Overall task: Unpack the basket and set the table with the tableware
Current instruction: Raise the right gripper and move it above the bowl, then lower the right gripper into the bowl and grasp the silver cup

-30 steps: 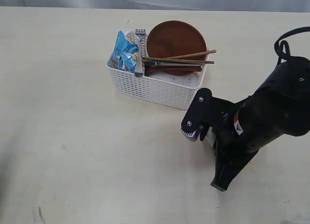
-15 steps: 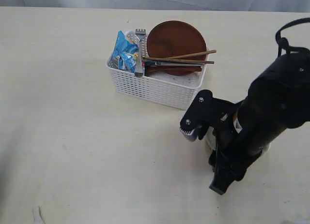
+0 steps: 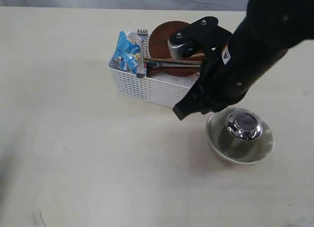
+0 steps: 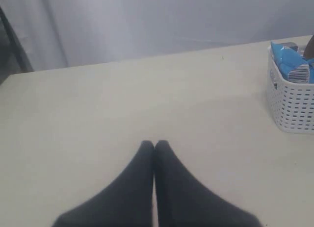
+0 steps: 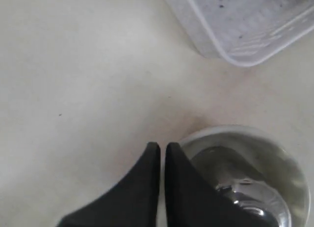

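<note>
The white basket (image 3: 147, 88) stands on the cream table (image 3: 73, 138). It holds a brown plate (image 3: 162, 38), a steel fork (image 3: 141, 53), wooden chopsticks and a knife (image 3: 169, 63). To its right on the table sits the off-white bowl (image 3: 222, 149) with the steel cup (image 3: 243, 125) upside down in it. My right gripper (image 3: 178, 112) hangs shut and empty above the table between the basket and the bowl. The right wrist view has this gripper (image 5: 162, 147) beside the bowl's rim (image 5: 230, 131), the cup (image 5: 235, 190) and a basket corner (image 5: 235, 26). My left gripper (image 4: 154, 144) is shut over bare table, far from the basket (image 4: 292, 107).
A blue snack bag (image 3: 126, 53) stands in the basket's left end, and it also shows in the left wrist view as the bag (image 4: 289, 65). The right arm's black body covers the basket's right end. A grey curtain runs behind the table's far edge.
The right arm has lifted off the bowl and swung up toward the basket. The bowl with the cup in it now sits uncovered on the table.
</note>
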Action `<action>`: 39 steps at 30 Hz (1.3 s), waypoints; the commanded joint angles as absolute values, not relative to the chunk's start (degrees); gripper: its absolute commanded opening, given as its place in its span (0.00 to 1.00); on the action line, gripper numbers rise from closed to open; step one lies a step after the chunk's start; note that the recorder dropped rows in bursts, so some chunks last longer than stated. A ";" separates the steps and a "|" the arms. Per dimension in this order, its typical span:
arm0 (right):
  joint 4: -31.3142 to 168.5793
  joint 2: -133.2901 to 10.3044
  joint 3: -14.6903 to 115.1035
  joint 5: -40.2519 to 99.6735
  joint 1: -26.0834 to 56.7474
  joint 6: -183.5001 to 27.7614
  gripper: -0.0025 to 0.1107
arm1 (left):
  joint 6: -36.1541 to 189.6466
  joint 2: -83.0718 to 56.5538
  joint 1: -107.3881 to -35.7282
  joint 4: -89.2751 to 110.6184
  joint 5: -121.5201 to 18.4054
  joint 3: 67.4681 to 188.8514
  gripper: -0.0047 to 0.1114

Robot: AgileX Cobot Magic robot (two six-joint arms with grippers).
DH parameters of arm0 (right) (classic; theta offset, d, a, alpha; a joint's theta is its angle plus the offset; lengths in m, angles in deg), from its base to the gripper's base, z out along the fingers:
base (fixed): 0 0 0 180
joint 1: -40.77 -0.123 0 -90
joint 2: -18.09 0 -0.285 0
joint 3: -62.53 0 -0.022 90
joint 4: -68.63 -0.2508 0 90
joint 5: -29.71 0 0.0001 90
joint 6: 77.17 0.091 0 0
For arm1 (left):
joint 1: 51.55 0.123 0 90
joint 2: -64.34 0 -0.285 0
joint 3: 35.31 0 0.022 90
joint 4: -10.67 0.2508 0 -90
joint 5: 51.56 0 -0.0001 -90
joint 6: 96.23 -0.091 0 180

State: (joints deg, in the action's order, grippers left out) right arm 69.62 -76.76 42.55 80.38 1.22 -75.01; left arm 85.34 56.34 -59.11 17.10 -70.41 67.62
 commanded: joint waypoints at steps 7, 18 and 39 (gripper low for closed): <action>70.60 -90.87 51.36 79.39 7.69 -73.94 0.02 | 85.33 56.55 -59.48 16.44 -69.89 67.47 0.04; 70.16 -93.27 59.77 80.37 7.80 -77.17 0.40 | 85.33 56.55 -59.48 16.44 -69.89 67.47 0.04; 68.63 -67.42 30.22 83.34 13.26 -75.10 0.74 | 85.33 56.55 -59.48 16.44 -69.89 67.47 0.04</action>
State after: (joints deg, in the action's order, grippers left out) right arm 69.06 -67.60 31.99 87.22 13.05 -75.41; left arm 85.34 56.34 -59.11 17.10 -70.41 67.62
